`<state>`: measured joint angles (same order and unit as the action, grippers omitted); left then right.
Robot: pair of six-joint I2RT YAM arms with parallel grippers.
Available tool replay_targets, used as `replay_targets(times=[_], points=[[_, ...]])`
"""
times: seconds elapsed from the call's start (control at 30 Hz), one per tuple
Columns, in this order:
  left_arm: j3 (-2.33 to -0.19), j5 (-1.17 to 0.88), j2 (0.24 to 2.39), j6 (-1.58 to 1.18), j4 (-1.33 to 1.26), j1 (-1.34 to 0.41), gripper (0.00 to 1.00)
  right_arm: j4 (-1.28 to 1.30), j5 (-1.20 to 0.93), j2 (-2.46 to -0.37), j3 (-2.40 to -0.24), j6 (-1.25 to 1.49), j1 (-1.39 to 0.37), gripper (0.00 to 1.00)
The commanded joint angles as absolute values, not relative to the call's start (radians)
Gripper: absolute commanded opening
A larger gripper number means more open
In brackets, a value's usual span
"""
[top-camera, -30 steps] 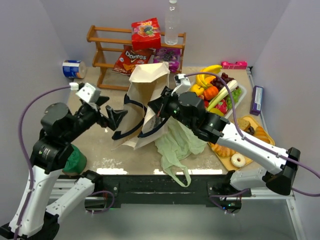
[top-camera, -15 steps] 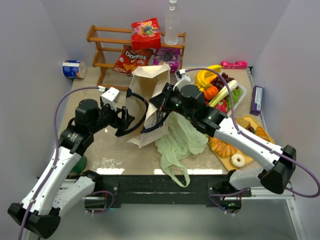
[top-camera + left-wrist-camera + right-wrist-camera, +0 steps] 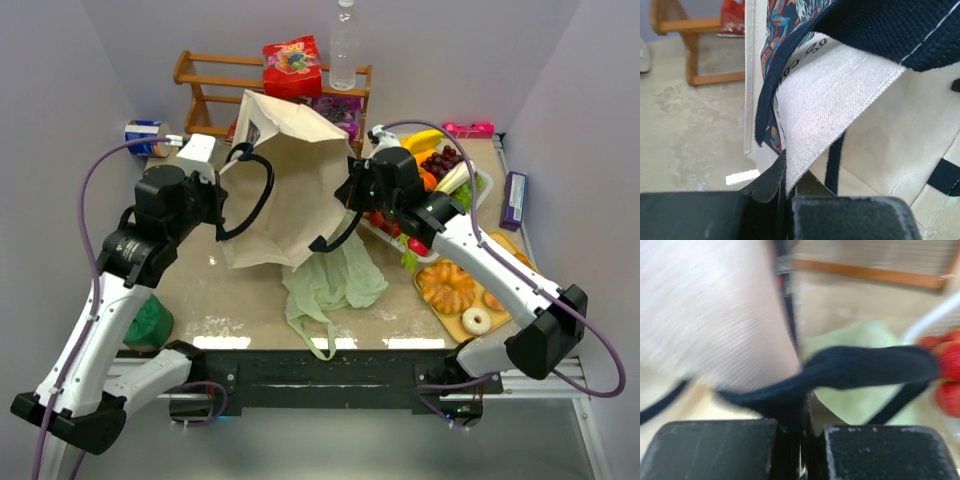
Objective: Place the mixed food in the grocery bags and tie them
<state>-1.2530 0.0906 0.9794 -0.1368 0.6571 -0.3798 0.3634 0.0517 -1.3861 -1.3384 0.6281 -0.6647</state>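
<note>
From above, the beige tote (image 3: 290,195) hangs spread open over the middle of the table (image 3: 200,290), stretched between both arms. The left end effector (image 3: 218,192) is clenched on its left rim, and the right end effector (image 3: 350,195) grasps its right side. The pale green plastic bag (image 3: 330,285) lies crumpled just near of the tote. Toy fruit (image 3: 440,165) sits to the right.

In the left wrist view, the jaws are pinched tight on the tote's pale hem.

The right wrist view is blurred. The jaws seem closed on a black handle (image 3: 865,367), with the green bag beyond.
</note>
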Motion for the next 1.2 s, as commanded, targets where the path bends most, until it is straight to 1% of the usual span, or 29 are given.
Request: replay_targets(times=[0.0, 0.17, 0.27, 0.3, 0.37, 0.4, 0.43, 0.5, 0.53, 0.57, 0.63, 0.83, 0.97, 1.17], points=[[-1.371, 0.179, 0.977, -0.121, 0.814, -0.373, 0.0, 0.469, 0.144, -1.428, -1.445, 0.493, -0.637, 0.0], [-1.411, 0.265, 0.996, -0.11, 0.882, -0.373, 0.0, 0.472, 0.089, -1.474, -1.453, 0.489, -0.635, 0.0], [-1.385, 0.29, 1.002, -0.109, 0.865, -0.373, 0.0, 0.444, 0.026, -1.477, -1.44, 0.482, -0.637, 0.0], [-1.367, 0.276, 1.002, -0.098, 0.845, -0.373, 0.0, 0.434, 0.003, -1.471, -1.434, 0.471, -0.637, 0.07], [-1.31, 0.229, 1.015, -0.092, 0.787, -0.368, 0.0, 0.398, -0.075, -1.444, -1.419, 0.463, -0.637, 0.32], [-1.298, 0.213, 1.041, -0.097, 0.772, -0.365, 0.0, 0.387, -0.095, -1.431, -1.413, 0.463, -0.638, 0.58], [-1.273, 0.169, 1.055, -0.101, 0.737, -0.351, 0.0, 0.377, -0.106, -1.415, -1.408, 0.463, -0.637, 0.67], [-1.252, 0.109, 1.093, -0.104, 0.694, -0.325, 0.0, 0.376, -0.115, -1.37, -1.414, 0.456, -0.637, 0.78], [-1.243, 0.03, 1.11, -0.103, 0.661, -0.28, 0.0, 0.386, -0.094, -1.358, -1.44, 0.45, -0.637, 0.84], [-1.243, -0.01, 1.124, -0.104, 0.651, -0.25, 0.0, 0.415, -0.045, -1.347, -1.457, 0.445, -0.634, 0.87], [-1.25, -0.102, 1.158, -0.11, 0.631, -0.183, 0.0, 0.451, -0.022, -1.356, -1.524, 0.428, -0.621, 0.89], [-1.229, -0.094, 1.178, -0.13, 0.525, -0.164, 0.0, 0.431, -0.026, -1.475, -1.675, 0.413, -0.534, 0.9], [-1.194, -0.077, 1.196, -0.123, 0.457, -0.163, 0.0, 0.297, -0.046, -1.564, -1.735, 0.353, -0.522, 0.94], [-1.106, -0.078, 1.175, -0.094, 0.331, -0.155, 0.0, 0.105, -0.089, -1.699, -1.845, 0.288, -0.522, 0.95]])
